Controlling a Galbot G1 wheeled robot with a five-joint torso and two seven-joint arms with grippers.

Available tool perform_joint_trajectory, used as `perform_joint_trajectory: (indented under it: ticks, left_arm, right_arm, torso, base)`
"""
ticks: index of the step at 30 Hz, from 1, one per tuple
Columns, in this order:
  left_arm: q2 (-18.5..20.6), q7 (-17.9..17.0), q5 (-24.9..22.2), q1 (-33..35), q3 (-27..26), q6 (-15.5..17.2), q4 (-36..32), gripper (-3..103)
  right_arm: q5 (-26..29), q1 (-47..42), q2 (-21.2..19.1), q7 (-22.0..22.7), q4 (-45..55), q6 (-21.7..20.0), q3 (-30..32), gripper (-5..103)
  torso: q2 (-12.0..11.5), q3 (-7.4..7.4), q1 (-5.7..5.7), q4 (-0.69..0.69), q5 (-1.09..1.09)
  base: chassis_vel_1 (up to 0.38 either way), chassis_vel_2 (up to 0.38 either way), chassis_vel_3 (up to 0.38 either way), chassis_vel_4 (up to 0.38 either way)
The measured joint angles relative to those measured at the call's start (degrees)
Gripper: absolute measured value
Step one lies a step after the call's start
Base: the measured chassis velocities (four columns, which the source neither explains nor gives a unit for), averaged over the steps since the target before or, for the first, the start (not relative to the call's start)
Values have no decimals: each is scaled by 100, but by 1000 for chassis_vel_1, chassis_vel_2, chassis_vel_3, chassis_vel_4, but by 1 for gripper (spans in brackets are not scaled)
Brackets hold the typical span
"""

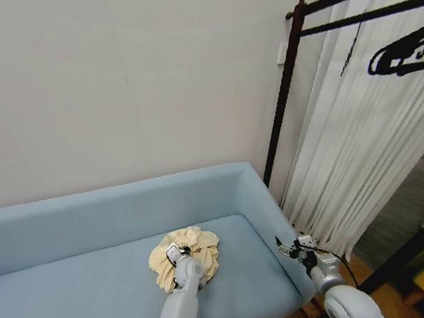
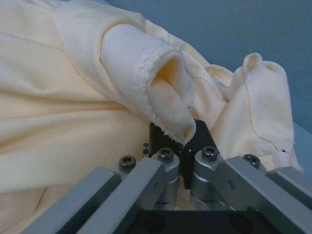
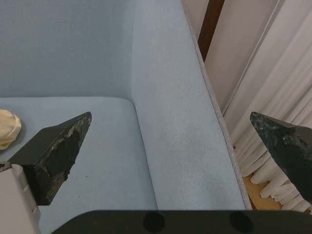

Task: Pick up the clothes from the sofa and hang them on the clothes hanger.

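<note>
Down at about 7 o'clock in the head view, the cream garment (image 1: 209,249) lay crumpled in one small heap on the seat of the light blue sofa (image 1: 68,225), closer to the right end of the seat than to the left. The left gripper (image 1: 177,254) was on top of this heap, with its arm reaching in from 6 o'clock. In the left wrist view its dark pads (image 2: 163,139) were pressed together and a rolled fold of the cloth was caught at their tips, so the pincer was clamped on the garment, while the rest of the cloth spread around it and rested on the cushion. The right gripper (image 1: 290,248) was at about 5 o'clock, above the right armrest of the sofa and well apart from the garment. Its two black fingers (image 3: 53,156) stood wide apart with nothing between them, and past them the right wrist view showed the armrest and the corner of the seat. The dark clothes rack (image 1: 284,84) stood just beside the right end of the sofa, its post going up toward 1 o'clock. A black hanger (image 1: 401,56) hung on the rack at about 2 o'clock, in front of a white curtain (image 1: 362,159). Behind the sofa was a plain pale wall (image 1: 114,78).
</note>
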Motion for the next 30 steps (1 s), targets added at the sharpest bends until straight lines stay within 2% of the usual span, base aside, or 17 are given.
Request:
perform_joint_trajectory:
  ticks: [4, 5, 11, 14, 15, 19, 20, 24, 25, 29, 30]
  left_arm:
    - [192, 153, 89, 31, 44, 80, -65, 1]
    - [293, 310, 234, 62, 42, 122, -132, 1]
    - [521, 605, 781, 116, 19, 120, -249, 1]
    - [945, 899, 1024, 246, 12, 225, -658, 1]
    - [945, 899, 1024, 246, 12, 225, -658, 1]
    - [1620, 1542, 1299, 529, -108, 375, -1304, 1]
    - [1620, 1542, 1299, 529, -108, 375, -1304, 1]
    - [2319, 2139, 1117, 747, -421, 424, -1931, 1]
    - [2319, 2139, 1117, 747, -421, 424, -1931, 1]
    - [3073, 2601, 604, 850, -783, 394, -2416, 1]
    - [3073, 2601, 604, 850, -783, 394, -2416, 1]
  right_arm:
    - [2, 28, 68, 0, -24, 39, 36, 100]
    - [1, 35, 97, -2, -43, 66, 51, 100]
    - [1, 42, 140, -3, -58, 107, 71, 100]
    - [80, 83, 158, 2, -39, 111, 78, 100]
    - [80, 83, 158, 2, -39, 111, 78, 100]
    - [362, 219, 156, 25, 18, 37, 9, 100]
    - [362, 219, 156, 25, 18, 37, 9, 100]
    - [779, 545, 72, 252, 6, -142, -397, 100]
    - [779, 545, 72, 252, 6, -142, -397, 100]
    - [1256, 1283, 18, 849, -148, -494, -1190, 100]
    - [1256, 1283, 18, 849, -148, -494, -1190, 100]
  torso:
    - [0, 0, 0, 1, 0]
    - [0, 0, 0, 1, 0]
    - [0, 0, 0, 0, 0]
    - [0, 0, 0, 0, -1]
    - [0, 0, 0, 0, -1]
    - [0, 0, 0, 1, -2]
    - [0, 0, 0, 1, -2]
    - [0, 0, 0, 0, -2]
    - [0, 0, 0, 0, -2]
    - [-1, 0, 0, 0, -2]
    - [-1, 0, 0, 0, -2]
  base:
    - [0, 0, 0, 0]
    - [0, 0, 0, 0]
    - [0, 0, 0, 0]
    - [0, 0, 0, 0]
    - [0, 0, 0, 0]
    - [0, 0, 0, 0]
    - [0, 0, 0, 0]
    - [0, 0, 0, 0]
    - [0, 0, 0, 0]
    - [0, 0, 0, 0]
    - [0, 0, 0, 0]
